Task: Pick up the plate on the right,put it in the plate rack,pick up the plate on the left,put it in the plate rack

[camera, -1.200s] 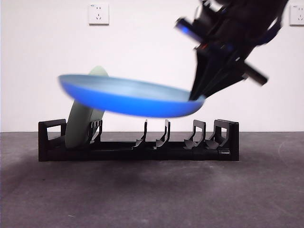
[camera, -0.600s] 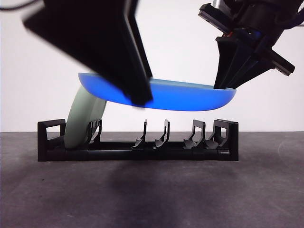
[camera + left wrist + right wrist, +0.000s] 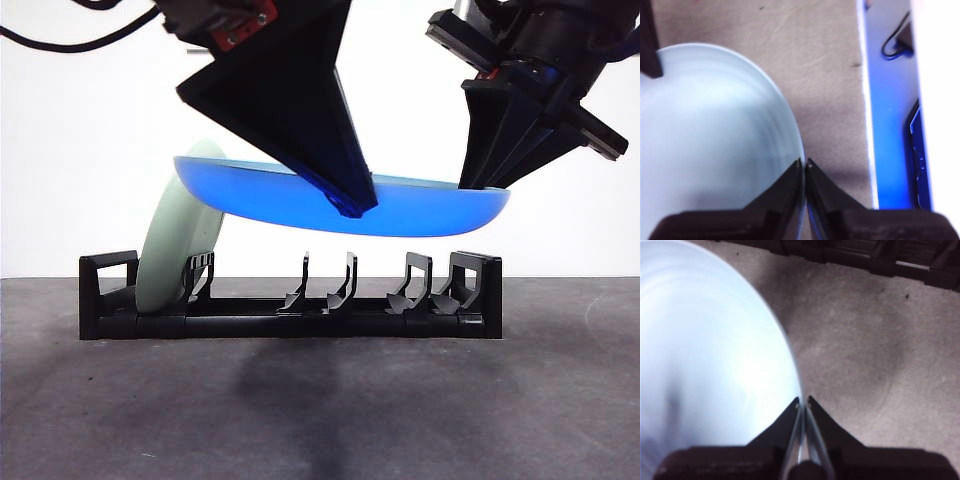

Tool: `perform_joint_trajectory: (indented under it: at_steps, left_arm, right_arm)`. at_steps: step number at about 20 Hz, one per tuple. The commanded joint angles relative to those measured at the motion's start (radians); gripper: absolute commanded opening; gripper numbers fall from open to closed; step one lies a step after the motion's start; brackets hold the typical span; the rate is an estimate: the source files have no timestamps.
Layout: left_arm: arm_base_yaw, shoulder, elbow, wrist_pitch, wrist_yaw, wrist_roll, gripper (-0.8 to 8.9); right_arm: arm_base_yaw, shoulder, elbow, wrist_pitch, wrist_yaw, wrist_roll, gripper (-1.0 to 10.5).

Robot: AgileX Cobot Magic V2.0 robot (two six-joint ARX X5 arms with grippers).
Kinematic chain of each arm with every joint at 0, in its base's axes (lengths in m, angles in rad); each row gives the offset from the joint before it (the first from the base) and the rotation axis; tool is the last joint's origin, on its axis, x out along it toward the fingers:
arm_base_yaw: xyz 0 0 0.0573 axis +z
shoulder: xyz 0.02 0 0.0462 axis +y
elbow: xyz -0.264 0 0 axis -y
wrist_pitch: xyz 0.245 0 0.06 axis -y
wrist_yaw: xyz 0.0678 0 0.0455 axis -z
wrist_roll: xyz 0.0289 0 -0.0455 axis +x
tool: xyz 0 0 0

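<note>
Blue plate [image 3: 400, 215] held about level in front of the plate rack [image 3: 250, 322], clear of its dividers. Left gripper [image 3: 803, 162] and right gripper [image 3: 803, 401] each clamped on its rim. Best tipped upright first, then lowered edge-on into a free slot right of the pale green plate [image 3: 165, 270].

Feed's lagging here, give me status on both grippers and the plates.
Left gripper and right gripper both shut on blue plate, held flat in front of plate rack. Green plate already racked. Nothing blocking.

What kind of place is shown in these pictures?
Probably a robot test bench in a lab, not a kitchen: a bare white wall with sockets, a plain dark table, only a plate rack and plates.
</note>
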State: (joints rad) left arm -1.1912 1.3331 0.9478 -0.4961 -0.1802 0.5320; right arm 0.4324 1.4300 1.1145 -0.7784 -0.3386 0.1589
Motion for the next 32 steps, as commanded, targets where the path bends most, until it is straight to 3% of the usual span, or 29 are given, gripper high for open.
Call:
perform_joint_trajectory:
  at_steps: [1, 9, 12, 15, 18, 21, 24, 28, 32]
  left_arm:
    - [0.002, 0.002, -0.01, 0.007, 0.006, 0.015, -0.13]
    - [0.002, 0.002, -0.01, 0.009, 0.009, 0.014, -0.13]
    - [0.002, 0.002, -0.01, 0.027, 0.039, 0.002, -0.13]
    - [0.003, 0.002, -0.01, 0.085, 0.085, -0.046, -0.13]
    - [0.01, 0.002, -0.01, 0.204, 0.127, -0.184, -0.13]
    - [0.05, 0.002, -0.01, 0.372, 0.153, -0.372, -0.13]
    - [0.135, 0.001, -0.01, 0.567, 0.295, -0.583, -0.13]
    - [0.281, 0.001, -0.01, 0.855, 0.47, -0.853, -0.13]
    - [0.394, 0.001, -0.01, 0.985, 0.498, -0.985, -0.13]
  right_arm:
    - [-0.002, 0.0, 0.002, 0.005, -0.002, -0.011, 0.0]
    - [-0.013, -0.001, 0.002, 0.005, -0.002, -0.018, 0.1]
    - [-0.016, -0.021, 0.002, 0.012, 0.0, -0.018, 2.1]
    - [-0.055, -0.102, 0.002, 0.062, 0.005, -0.018, 2.2]
    - [-0.121, -0.232, 0.002, 0.15, 0.042, 0.018, 2.2]
    - [-0.181, -0.361, 0.002, 0.211, 0.193, 0.024, 2.2]
    - [-0.221, -0.453, 0.002, 0.217, 0.305, 0.022, 2.2]
    - [-0.263, -0.501, 0.002, 0.184, 0.318, 0.015, 2.2]
    - [-0.264, -0.5, 0.002, 0.134, 0.318, 0.011, 2.2]
